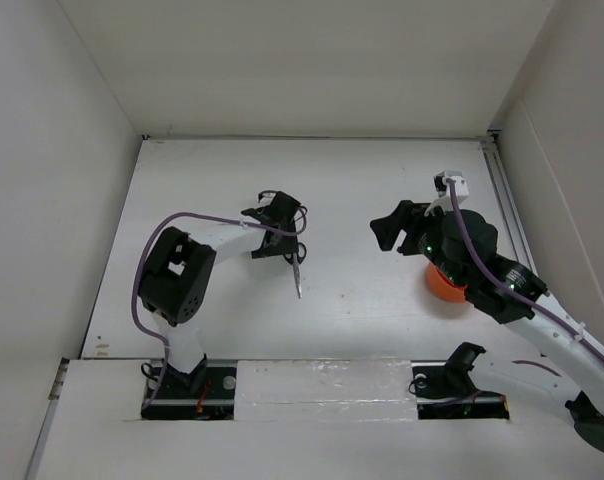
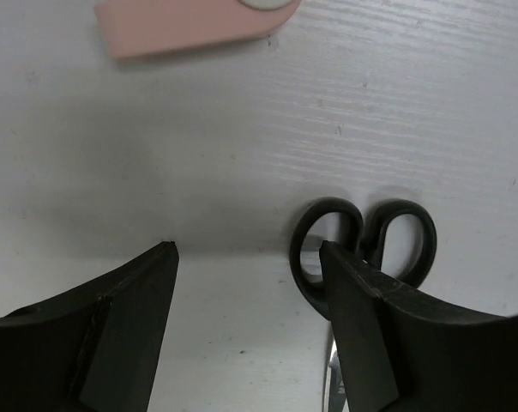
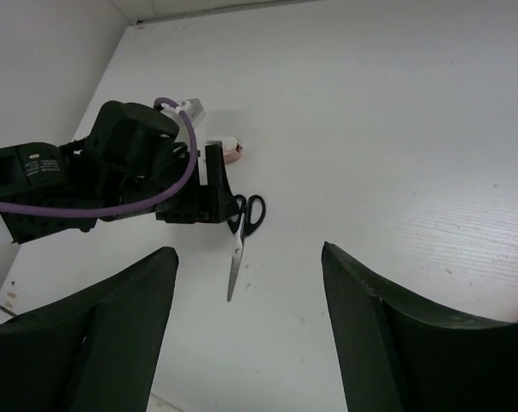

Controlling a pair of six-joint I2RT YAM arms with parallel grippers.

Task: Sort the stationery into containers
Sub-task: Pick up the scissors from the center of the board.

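Black-handled scissors lie on the white table, blades pointing toward the near edge. My left gripper hovers low over their handles. In the left wrist view the jaws stand apart with bare table between them, and the right finger covers part of one handle loop of the scissors. A pink-white eraser lies just beyond. My right gripper is open and empty above the table middle. The orange tub sits under the right arm, mostly hidden.
The right wrist view shows the left arm over the scissors and the eraser behind it. White walls enclose the table on the left, back and right. A rail runs along the right edge.
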